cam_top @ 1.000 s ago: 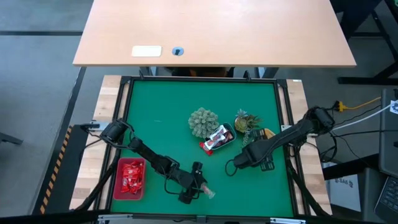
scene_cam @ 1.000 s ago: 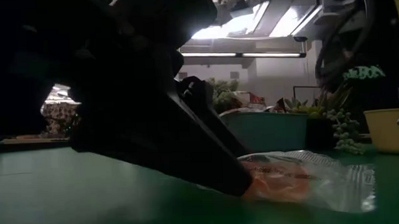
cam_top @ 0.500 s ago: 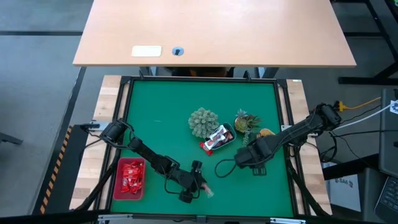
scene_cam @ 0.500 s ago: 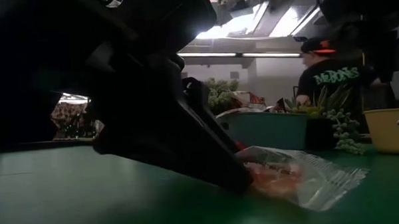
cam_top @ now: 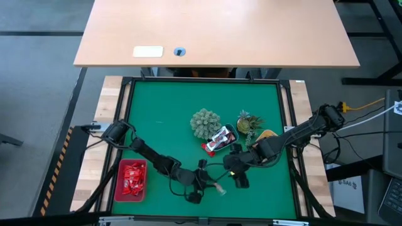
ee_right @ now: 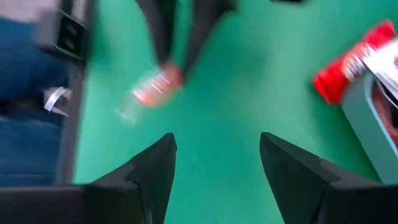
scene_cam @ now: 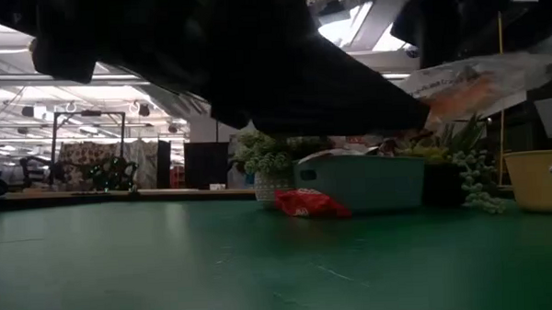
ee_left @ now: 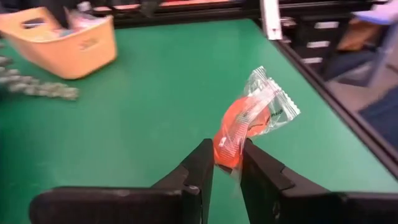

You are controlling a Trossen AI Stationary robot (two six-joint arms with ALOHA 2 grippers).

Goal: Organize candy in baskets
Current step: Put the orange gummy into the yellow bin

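My left gripper [cam_top: 209, 186] is near the table's front edge, shut on an orange candy in a clear wrapper [ee_left: 249, 118], which also shows in the low view [scene_cam: 467, 86]. My right gripper [cam_top: 233, 174] stands open just to its right, pointing mostly down at bare mat. The pale blue basket [cam_top: 221, 142] holds several candies, and a red candy [scene_cam: 310, 203] lies on the mat beside it. The red basket [cam_top: 132, 179] at the near left is full of red candies. The yellow basket [ee_left: 68, 40] stands right of the blue one. My left gripper pinches the orange candy's lower end [ee_left: 227, 152] between its two fingers. The fingers come roughly level from the table's left. The rest of the candy and its crimped wrapper end [ee_left: 273, 93] stick out past the fingertips, lifted clear of the mat.
Two green spiky plant ornaments [cam_top: 205, 122] [cam_top: 248, 120] stand behind the blue basket at mid-table. The right arm [cam_top: 295, 133] lies over the yellow basket. A wooden desk [cam_top: 213, 31] lies beyond the far edge. Bare green mat [cam_top: 163, 113] spreads to the far left.
My left gripper has shut on the orange candy and raised it off the mat, shifting a little toward the table's right. My right gripper, still open, has swung from beside the yellow basket toward the near left, close to the left gripper.
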